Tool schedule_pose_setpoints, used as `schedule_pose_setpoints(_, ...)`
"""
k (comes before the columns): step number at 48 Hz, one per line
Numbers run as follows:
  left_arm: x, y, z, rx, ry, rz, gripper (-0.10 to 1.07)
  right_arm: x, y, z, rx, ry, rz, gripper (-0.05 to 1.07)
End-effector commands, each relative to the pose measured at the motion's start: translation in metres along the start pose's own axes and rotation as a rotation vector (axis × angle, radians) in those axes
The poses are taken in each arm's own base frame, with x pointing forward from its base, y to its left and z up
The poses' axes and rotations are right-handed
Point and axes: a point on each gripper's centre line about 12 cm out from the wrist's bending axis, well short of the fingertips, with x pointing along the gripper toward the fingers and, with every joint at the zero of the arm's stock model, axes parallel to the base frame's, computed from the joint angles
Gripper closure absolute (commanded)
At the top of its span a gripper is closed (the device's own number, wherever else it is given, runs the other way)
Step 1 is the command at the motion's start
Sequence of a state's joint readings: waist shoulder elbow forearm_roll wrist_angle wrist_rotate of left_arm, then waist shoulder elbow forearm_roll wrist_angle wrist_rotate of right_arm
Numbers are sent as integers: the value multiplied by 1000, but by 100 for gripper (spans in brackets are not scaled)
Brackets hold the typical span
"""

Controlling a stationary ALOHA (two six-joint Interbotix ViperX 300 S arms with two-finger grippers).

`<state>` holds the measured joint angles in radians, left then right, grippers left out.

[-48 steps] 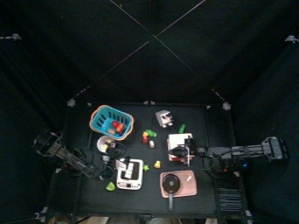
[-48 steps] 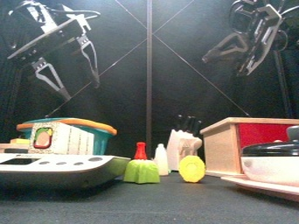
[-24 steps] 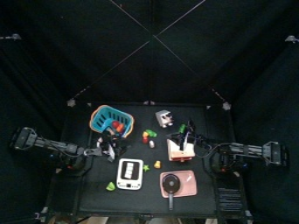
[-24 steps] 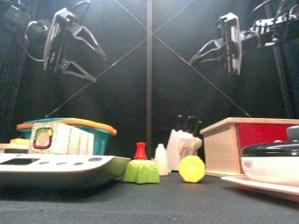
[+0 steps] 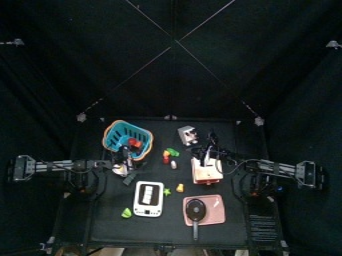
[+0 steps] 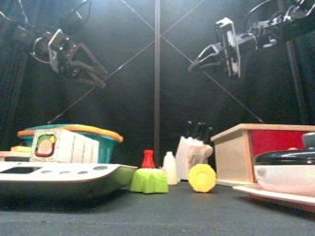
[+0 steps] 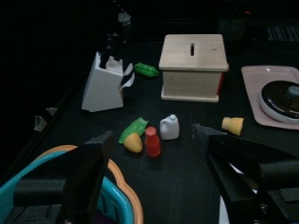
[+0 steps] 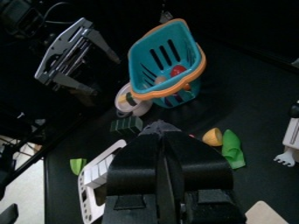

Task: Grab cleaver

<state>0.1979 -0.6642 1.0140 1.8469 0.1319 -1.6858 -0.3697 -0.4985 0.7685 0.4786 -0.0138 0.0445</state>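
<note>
I cannot pick out the cleaver as a separate thing. A white knife block [image 7: 105,83] with dark handles sticking out of its top stands at the back middle of the table [image 5: 190,134], also seen in the front view [image 6: 189,155]. My left gripper [image 7: 163,175] hangs open and empty high above the table, beside the teal basket [image 5: 127,135]. My right gripper [image 8: 158,133] is shut with nothing in it, high over the wooden box [image 5: 207,172]. In the front view both the left gripper [image 6: 68,60] and the right gripper [image 6: 212,57] hang well above everything.
A white slab [image 5: 148,197] lies at the front left, a pink board [image 5: 201,210] with a dark pan at the front right. Small toy foods, a red bottle [image 7: 152,140] and a white bottle [image 7: 170,128] lie between the basket and the wooden box [image 7: 193,66].
Both arms have risen and shifted a little over the table. The left gripper now hangs by the basket, the right over the wooden box.
</note>
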Motion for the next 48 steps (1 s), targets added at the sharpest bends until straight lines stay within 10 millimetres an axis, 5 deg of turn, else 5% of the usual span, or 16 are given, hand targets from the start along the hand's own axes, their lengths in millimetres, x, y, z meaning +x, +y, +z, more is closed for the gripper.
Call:
schedule_pose_setpoints(1,0,5,15,-4,-36,29,-5,2,4,16,17,-25,3,82)
schedule_pose_setpoints(23,-1,6,1,-43,-4,46,-5,41,-2,34,86,92,-39,48)
schedule_pose_setpoints(48,-3,11,-12,-87,27,103,-5,62,-35,52,128,430,-245,46)
